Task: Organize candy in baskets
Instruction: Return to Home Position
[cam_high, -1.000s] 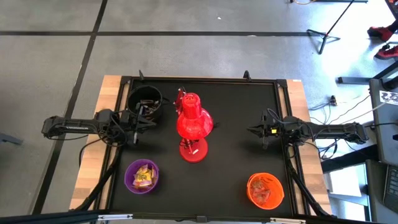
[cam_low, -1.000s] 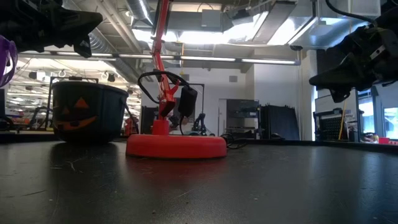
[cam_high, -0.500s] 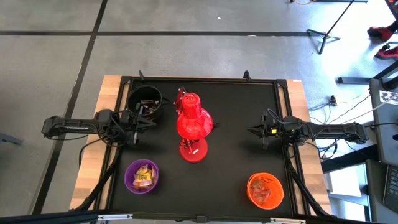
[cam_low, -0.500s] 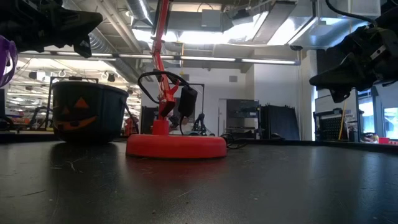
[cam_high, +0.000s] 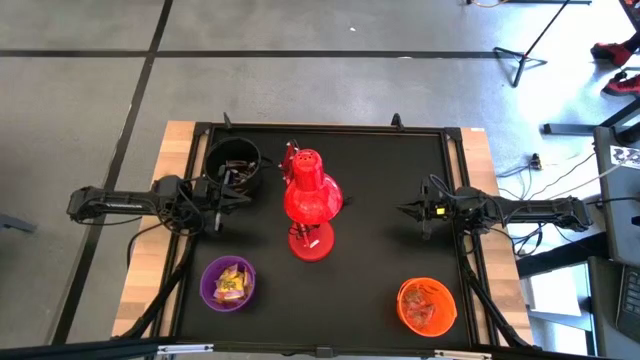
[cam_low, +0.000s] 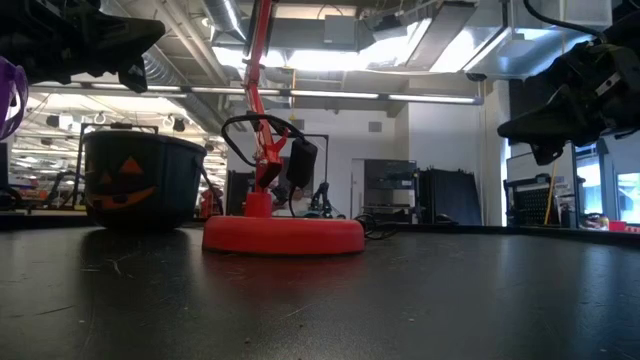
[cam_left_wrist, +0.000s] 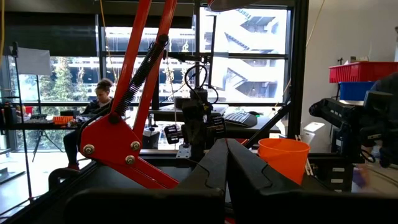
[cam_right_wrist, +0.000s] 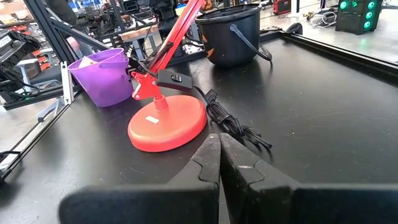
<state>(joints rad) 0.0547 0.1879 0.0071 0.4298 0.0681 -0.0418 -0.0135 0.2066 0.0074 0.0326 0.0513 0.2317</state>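
Nothing has moved since a second ago: both arms, the three buckets and the lamp sit exactly where they were.

The left tool (cam_high: 243, 193) hangs over the table's (cam_high: 390, 160) left side, clenched and empty, its tips pointing inward just beside the black bucket (cam_high: 209, 160). That bucket stands near the left back corner; its inside is too dark to tell what it holds. The purple bucket (cam_high: 206, 284) stands close to the left edge at the lower corner of the high view, with yellow candy (cam_high: 232, 284) piled in it. The red lamp (cam_high: 310, 205) stands left of centre, its round base between the black and purple buckets and well apart from both.

To the right of the lamp lies a wide bare stretch of black surface, running to the right tool (cam_high: 404, 210), which is raised above the right side, clenched on nothing. The orange bucket (cam_high: 401, 301) stands near the right edge at the lower corner, with orange candy (cam_high: 428, 308) in it. Between the purple and orange buckets the table is open along its edge
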